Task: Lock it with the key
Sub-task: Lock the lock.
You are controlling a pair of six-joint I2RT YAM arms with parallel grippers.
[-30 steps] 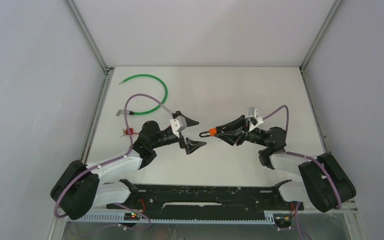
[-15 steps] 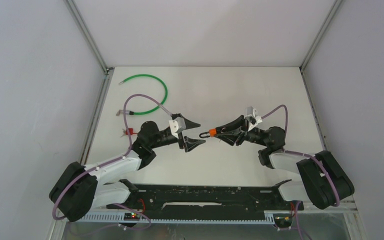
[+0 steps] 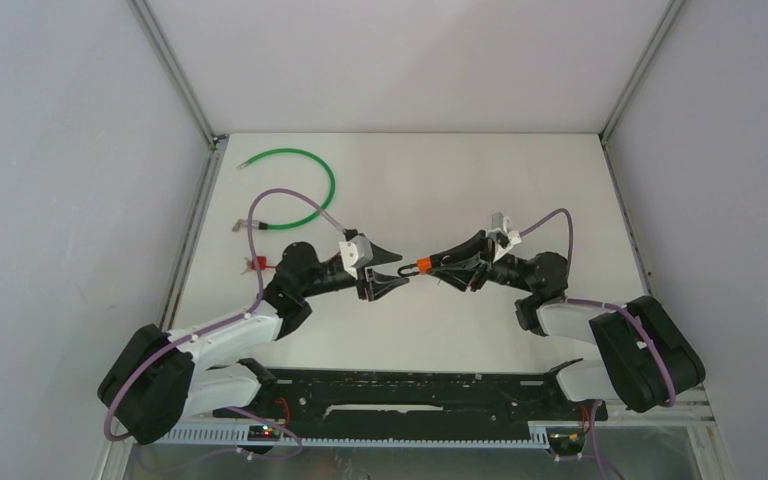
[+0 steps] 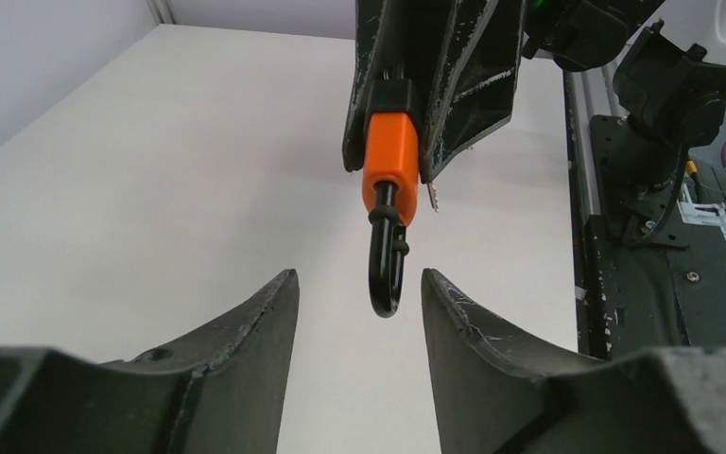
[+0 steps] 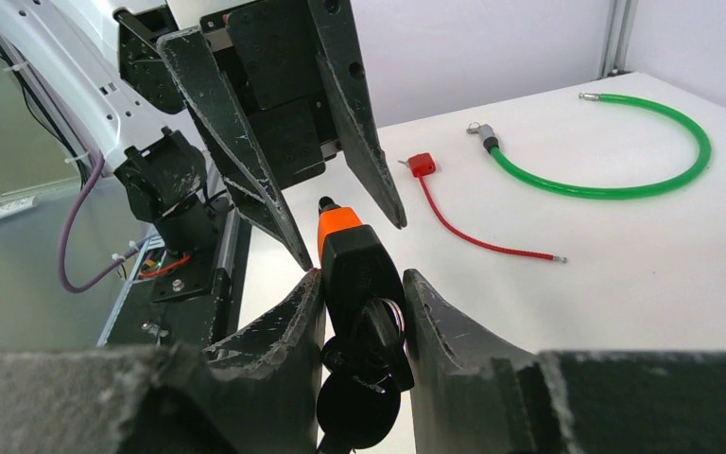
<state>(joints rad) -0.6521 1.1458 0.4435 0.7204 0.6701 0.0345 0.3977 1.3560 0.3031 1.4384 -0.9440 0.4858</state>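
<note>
Padlock (image 4: 389, 170) now sits between narrower left end effector (image 4: 359, 276)

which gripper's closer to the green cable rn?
Left. The left gripper sits to the near right of the green cable; the right gripper, holding the padlock, is farther right still.

The top external view looks steeply down from above and behind the robot, covering the whole white surface (image 3: 460, 180). The left wrist view sits close behind the left tool (image 4: 359, 279), facing rightward. The right wrist view sits close behind the right tool (image 5: 362, 276), facing leftward. All three views share the orange padlock (image 3: 426, 264) at centre.
</note>
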